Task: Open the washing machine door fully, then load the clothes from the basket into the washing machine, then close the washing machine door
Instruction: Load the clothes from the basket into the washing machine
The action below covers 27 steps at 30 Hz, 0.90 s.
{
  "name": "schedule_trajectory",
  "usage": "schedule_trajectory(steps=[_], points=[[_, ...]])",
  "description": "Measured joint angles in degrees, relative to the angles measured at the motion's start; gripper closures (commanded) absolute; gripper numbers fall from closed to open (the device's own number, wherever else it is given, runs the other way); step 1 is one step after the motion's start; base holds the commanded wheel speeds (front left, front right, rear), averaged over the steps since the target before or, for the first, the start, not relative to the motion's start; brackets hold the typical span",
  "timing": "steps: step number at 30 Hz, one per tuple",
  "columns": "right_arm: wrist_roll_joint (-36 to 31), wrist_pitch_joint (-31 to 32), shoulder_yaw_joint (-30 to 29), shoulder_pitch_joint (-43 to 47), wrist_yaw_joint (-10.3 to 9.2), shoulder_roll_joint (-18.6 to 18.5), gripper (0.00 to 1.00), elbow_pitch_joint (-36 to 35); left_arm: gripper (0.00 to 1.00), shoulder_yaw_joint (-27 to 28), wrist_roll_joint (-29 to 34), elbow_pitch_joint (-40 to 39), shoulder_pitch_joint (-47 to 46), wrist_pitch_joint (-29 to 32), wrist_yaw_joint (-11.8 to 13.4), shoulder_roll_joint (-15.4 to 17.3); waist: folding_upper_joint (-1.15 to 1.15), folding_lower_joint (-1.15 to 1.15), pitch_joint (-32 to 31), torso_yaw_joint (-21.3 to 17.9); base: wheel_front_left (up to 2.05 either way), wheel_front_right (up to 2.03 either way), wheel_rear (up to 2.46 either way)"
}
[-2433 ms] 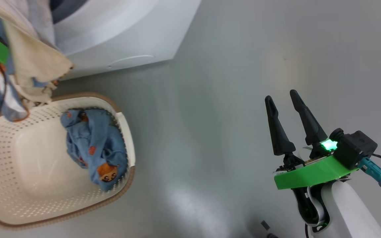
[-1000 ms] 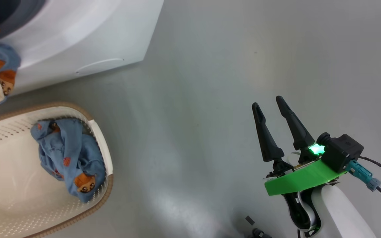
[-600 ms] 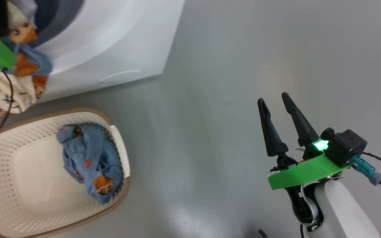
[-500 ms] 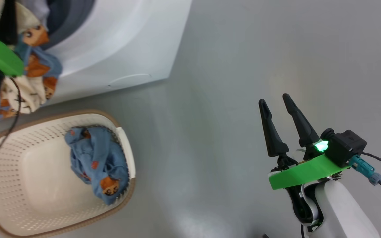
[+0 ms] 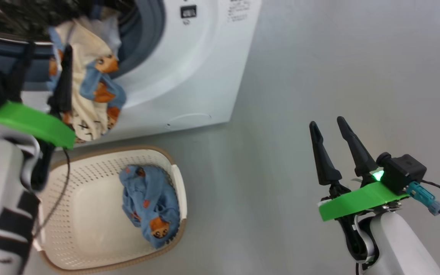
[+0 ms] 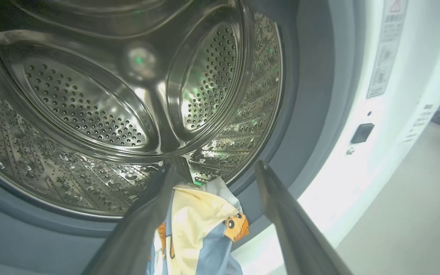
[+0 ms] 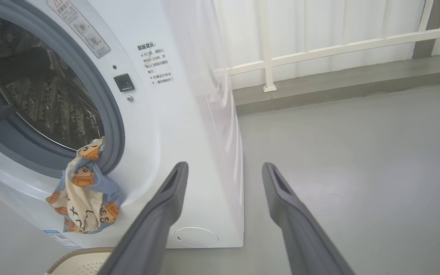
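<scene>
Now the left gripper (image 6: 213, 166) stands spread at the washing machine (image 5: 189, 76) mouth; a garment (image 6: 201, 214) hangs over its gasket (image 7: 118, 126), half outside, and may slip down or get caught by the door.

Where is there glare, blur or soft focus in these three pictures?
Head view: the drum at top left is smeared by motion blur, the floor has a soft sheen. Left wrist view: the drum mirrors lights with green glints, the washing machine's white front is washed out. Right wrist view: its fingers near the lens are soft.
</scene>
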Motion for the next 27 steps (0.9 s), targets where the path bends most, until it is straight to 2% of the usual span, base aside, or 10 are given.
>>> schedule_trajectory(steps=[13,18,27], points=[[0.8,0.0,-1.1,2.8,0.00,-2.3,0.00,-0.7,0.00,8.5,4.4,-9.3,17.4,0.0,0.2,-2.1,0.00,0.00,-8.4,4.0,0.00,0.00,0.00],[1.2,0.0,-1.4,4.4,0.00,-3.1,0.00,-1.0,0.00,10.2,7.3,-12.3,22.1,0.0,0.7,-2.3,0.00,0.00,-10.3,5.2,0.00,0.00,0.00],[1.3,0.0,-2.3,5.2,0.00,-3.7,0.00,-1.5,0.00,15.0,8.3,-16.7,31.4,0.0,1.4,-3.9,0.00,0.00,-13.4,6.6,0.00,0.00,0.00]])
